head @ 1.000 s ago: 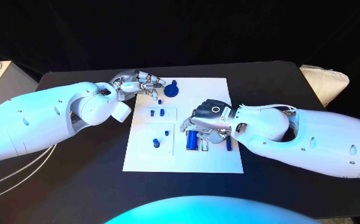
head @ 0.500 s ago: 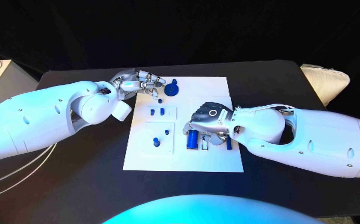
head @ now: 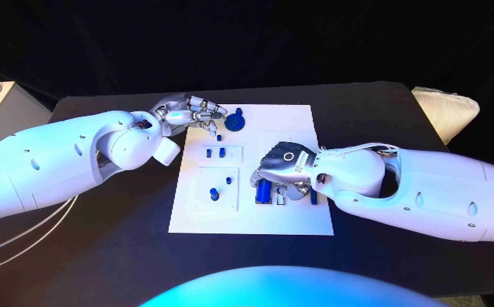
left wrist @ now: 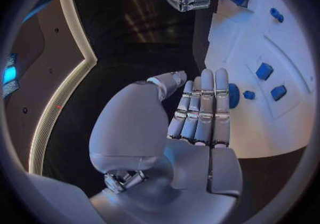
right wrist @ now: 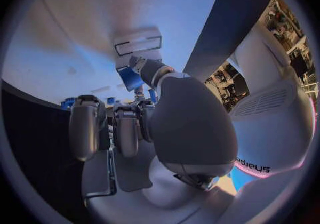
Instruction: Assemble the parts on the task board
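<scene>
Change: the right hand (head: 286, 166) has shifted slightly toward the lower left of the head view since a second ago; the left hand (head: 193, 114) has stayed put.
Task board (head: 283, 118): white plate, centre of the head view.
Right hand: fingers curled down over the long blue part (head: 265, 192), lower centre of the board; whether it grasps the part cannot be told.
Left hand: released, fingers partly bent, at the board's upper left corner, beside a round blue part (head: 237, 121).
Small parts (head: 214, 154): in the board's left recesses.

Dim, blue-tinted light, black backdrop; wrist views bend straight edges strongly.
</scene>
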### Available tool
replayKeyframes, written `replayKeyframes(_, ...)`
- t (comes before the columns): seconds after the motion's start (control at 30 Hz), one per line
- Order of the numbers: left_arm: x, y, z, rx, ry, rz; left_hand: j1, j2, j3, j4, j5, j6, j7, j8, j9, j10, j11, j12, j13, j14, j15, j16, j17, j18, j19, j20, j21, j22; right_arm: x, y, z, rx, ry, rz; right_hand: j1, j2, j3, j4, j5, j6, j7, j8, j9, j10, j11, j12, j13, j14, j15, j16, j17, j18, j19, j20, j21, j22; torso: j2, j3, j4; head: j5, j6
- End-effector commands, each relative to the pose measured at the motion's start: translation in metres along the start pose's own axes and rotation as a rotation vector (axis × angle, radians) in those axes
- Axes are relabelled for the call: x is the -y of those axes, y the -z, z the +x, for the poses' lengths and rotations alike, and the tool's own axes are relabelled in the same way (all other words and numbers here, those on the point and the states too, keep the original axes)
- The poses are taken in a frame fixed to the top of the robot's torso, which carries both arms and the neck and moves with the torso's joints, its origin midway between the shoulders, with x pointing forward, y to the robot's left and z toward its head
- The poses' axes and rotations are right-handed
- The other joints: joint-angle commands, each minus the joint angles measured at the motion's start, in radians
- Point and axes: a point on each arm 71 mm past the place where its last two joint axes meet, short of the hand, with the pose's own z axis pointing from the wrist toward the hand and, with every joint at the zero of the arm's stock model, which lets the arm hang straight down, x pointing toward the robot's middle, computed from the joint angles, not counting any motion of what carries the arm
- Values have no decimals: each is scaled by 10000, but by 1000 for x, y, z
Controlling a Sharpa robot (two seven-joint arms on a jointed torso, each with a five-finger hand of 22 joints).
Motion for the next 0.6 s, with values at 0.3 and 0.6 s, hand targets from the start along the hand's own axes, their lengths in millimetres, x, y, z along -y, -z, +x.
replayKeyframes(0.3, 1, -1, 3, -187, 27, 75, -11, 84, 96, -8, 36, -37, -3, -54, -13, -37, 3, 4, -8, -8, 40, -63, -6, 132, 18, 7, -19, 22, -3, -5, 5, 33, 18, -194, 11, 113, 112, -103, -94, 232, 20, 225, 69, 118, 30, 121, 1847, 1015, -88, 115, 2574, 44, 552, -84, 179, 2183, -1, -4, 9, 2, -41)
replayKeyframes(0.6, 1, 0, 2, -183, 27, 68, -11, 84, 96, -8, 36, -37, -3, -54, -13, -37, 3, 4, -8, -8, 40, -63, -6, 132, 18, 7, -19, 22, -2, -5, 7, 42, -4, -198, -10, 166, 370, -210, -210, 573, 117, 444, 144, 143, 87, 178, 1862, 1022, -48, 126, 2589, 36, 561, -81, 227, 2192, -5, -3, -6, 16, -59)
